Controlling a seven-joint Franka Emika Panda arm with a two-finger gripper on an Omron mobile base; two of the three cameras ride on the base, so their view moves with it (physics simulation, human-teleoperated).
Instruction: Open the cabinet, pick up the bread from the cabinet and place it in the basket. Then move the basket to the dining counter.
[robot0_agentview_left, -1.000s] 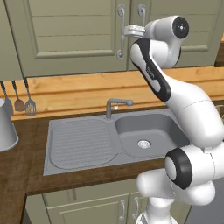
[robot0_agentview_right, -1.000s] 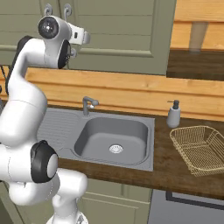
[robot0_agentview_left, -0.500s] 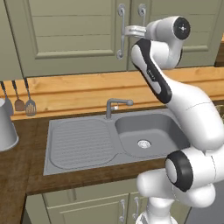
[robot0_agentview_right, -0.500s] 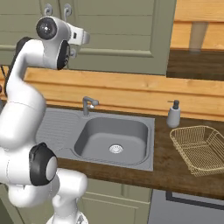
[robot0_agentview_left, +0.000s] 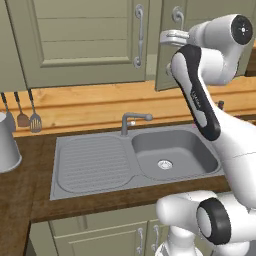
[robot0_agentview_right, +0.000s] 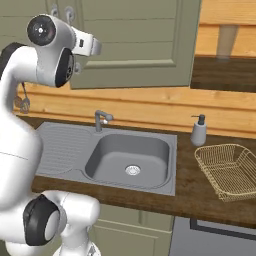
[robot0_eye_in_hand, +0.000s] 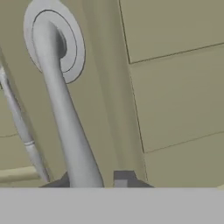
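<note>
Now ajar: cabinet door (claw clamping handle).

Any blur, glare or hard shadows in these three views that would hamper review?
Left base view: even flat light, sharp, no glare on the sink. Right base view: likewise crisp, the basket weave readable. Hand view: soft and blurred from closeness, the cabinet door handle looms large, faint shading only.

no legible text, labels or signs
</note>
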